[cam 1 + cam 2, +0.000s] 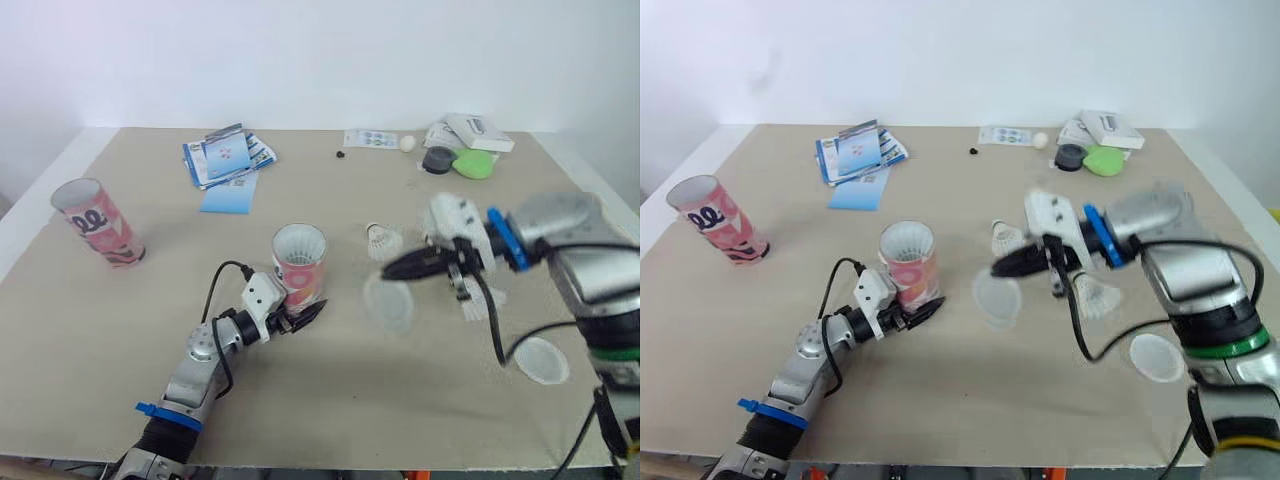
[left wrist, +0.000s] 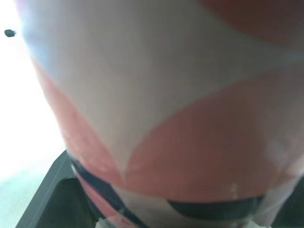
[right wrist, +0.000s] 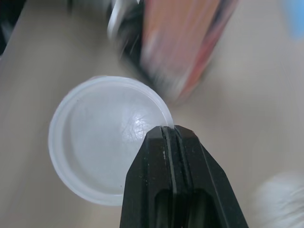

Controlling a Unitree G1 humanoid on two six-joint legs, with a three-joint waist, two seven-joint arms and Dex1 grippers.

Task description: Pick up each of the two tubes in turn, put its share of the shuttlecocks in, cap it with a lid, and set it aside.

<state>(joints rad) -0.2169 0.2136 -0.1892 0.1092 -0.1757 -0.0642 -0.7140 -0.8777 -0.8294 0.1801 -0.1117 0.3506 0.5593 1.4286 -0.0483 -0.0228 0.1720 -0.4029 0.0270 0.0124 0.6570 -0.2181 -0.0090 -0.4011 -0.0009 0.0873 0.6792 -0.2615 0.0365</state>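
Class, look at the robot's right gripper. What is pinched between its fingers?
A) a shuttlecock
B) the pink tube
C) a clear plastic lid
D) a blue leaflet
C: the right gripper is shut on the rim of the clear lid, while the pink tube sits in the left gripper.

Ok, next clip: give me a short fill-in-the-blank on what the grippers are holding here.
1. The right gripper pinches a lid by its ____.
2. The left gripper holds a tube that stands ____.
3. The other tube stands far to the robot's ____.

Missing words: rim; upright; left.
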